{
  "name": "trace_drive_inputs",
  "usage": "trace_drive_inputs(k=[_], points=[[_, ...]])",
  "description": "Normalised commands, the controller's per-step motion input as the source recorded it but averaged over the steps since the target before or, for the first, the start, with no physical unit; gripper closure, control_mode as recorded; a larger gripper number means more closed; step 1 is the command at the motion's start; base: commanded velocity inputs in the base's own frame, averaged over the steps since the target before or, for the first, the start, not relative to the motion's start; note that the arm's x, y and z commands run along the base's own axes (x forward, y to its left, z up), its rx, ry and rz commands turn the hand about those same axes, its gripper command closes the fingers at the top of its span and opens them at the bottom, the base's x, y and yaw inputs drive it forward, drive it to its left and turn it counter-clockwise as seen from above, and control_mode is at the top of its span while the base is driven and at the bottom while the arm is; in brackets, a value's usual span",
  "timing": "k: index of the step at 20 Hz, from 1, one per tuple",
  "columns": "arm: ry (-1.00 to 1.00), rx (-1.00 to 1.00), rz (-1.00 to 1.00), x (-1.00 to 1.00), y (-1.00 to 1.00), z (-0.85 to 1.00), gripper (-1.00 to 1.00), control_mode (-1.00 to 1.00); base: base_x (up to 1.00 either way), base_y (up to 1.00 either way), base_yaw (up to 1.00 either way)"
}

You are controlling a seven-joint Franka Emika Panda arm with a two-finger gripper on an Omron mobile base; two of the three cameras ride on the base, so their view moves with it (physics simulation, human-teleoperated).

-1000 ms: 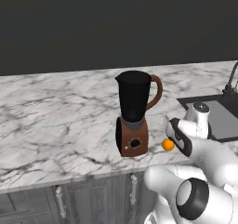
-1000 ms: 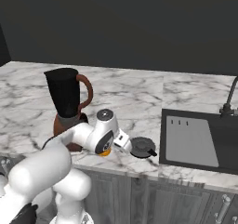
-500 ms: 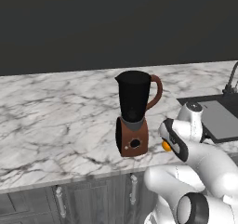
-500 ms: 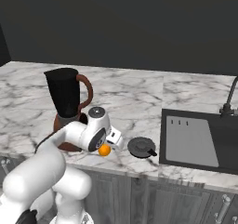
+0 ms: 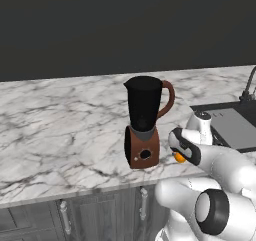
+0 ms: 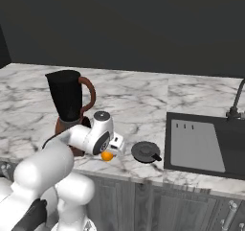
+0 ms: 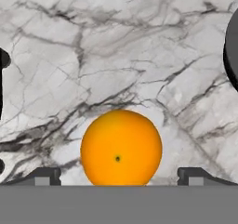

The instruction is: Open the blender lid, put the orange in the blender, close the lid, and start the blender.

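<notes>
Orange (image 7: 121,147) on counter (image 7: 116,46), between spread fingers (image 7: 45,175).

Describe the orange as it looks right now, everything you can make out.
The orange is a small, smooth, bright orange ball with a tiny dark dot on its skin. It sits on the marble counter near the front edge, between the blender and the blender lid lying on the counter. The gripper is right over it, one of the fingers on each side, open, not visibly touching it.
</notes>
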Motion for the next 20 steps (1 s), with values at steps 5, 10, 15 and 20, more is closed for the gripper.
trace_drive_inputs(k=[5, 10, 15, 20], points=[[0.09, 0.0, 0.11, 0.05, 0.1, -0.36, -1.0, -1.0, 0.0, 0.0, 0.0], [0.07, 0.0, 0.09, 0.0, 0.08, -0.43, 1.0, -1.0, 0.0, 0.0, 0.0], [0.0, 0.0, 0.03, -0.02, 0.01, -0.09, 1.0, -1.0, 0.0, 0.0, 0.0], [-0.14, 0.0, 0.0, -0.39, 0.0, 0.45, 1.0, -1.0, 0.0, 0.0, 0.0]])
